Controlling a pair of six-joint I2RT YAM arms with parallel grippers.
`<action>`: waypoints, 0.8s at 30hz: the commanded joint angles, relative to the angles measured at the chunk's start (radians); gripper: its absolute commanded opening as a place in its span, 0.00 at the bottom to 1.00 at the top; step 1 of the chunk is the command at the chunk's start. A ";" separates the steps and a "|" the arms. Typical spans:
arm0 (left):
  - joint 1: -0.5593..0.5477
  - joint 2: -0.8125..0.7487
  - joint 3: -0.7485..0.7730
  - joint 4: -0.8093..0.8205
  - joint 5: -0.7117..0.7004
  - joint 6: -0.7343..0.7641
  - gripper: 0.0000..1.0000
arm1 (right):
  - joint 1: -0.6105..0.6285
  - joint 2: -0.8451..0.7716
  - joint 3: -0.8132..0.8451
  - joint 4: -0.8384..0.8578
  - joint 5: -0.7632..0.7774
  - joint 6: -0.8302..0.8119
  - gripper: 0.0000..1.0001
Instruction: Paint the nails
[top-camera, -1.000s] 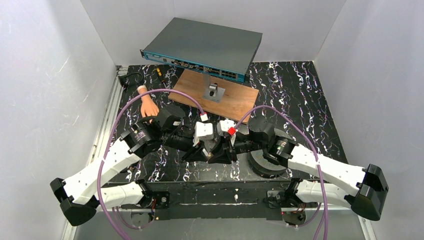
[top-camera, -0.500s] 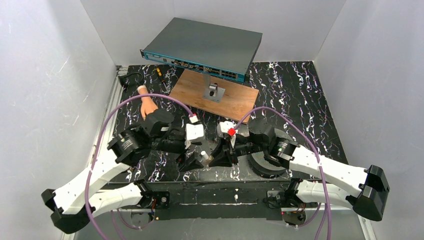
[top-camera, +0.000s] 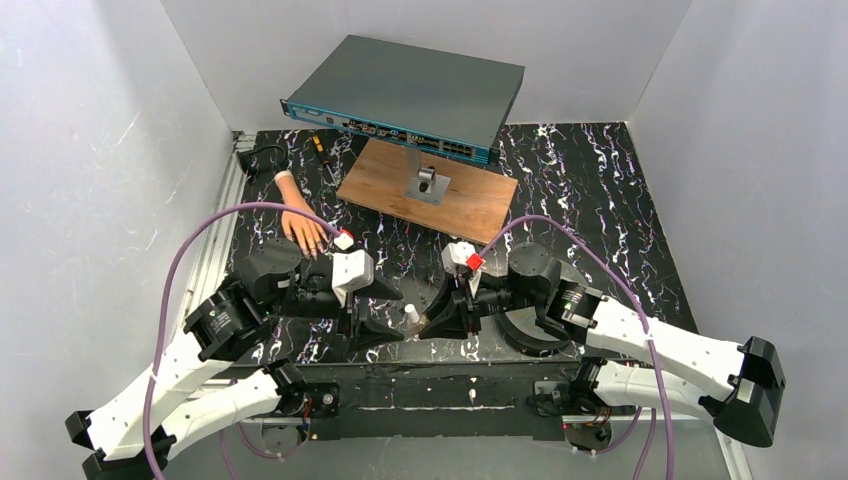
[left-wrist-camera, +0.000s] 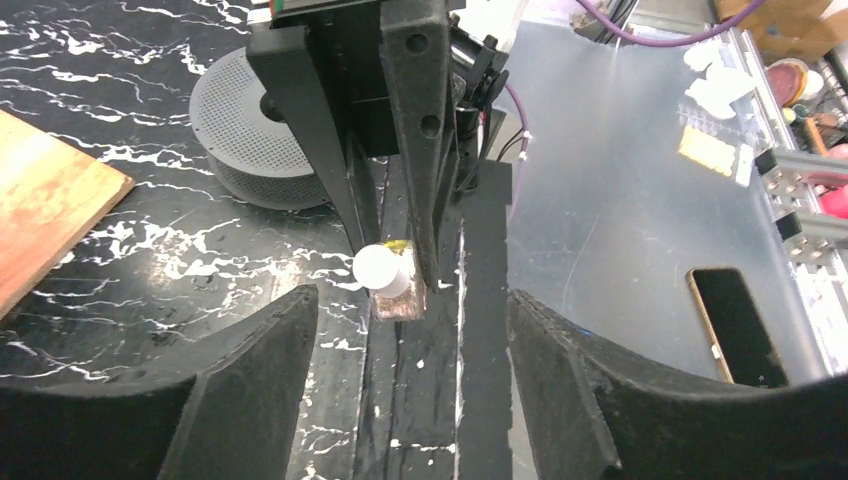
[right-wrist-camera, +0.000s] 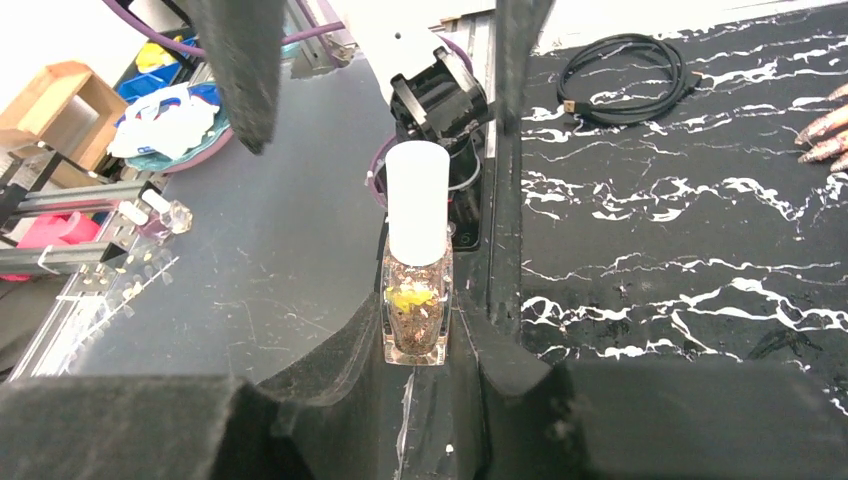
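Notably, the right end effector was clamped on a small white-capped bottle of brown glittery liquid, its yellow mark unreadable; the left end effector stood open, empty.

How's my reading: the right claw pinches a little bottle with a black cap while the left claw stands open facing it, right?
Not quite: the cap is white, not black, as the right wrist view shows. The right claw does pinch the little bottle, and the left claw stands open facing it.
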 joint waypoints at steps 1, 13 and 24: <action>-0.003 -0.015 -0.049 0.148 0.042 -0.099 0.64 | 0.023 -0.002 0.011 0.113 -0.025 0.008 0.01; -0.003 0.025 -0.066 0.197 0.083 -0.128 0.36 | 0.041 0.014 0.051 0.093 -0.019 -0.039 0.01; -0.003 0.018 -0.076 0.167 0.083 -0.138 0.37 | 0.046 0.014 0.064 0.102 -0.013 -0.059 0.01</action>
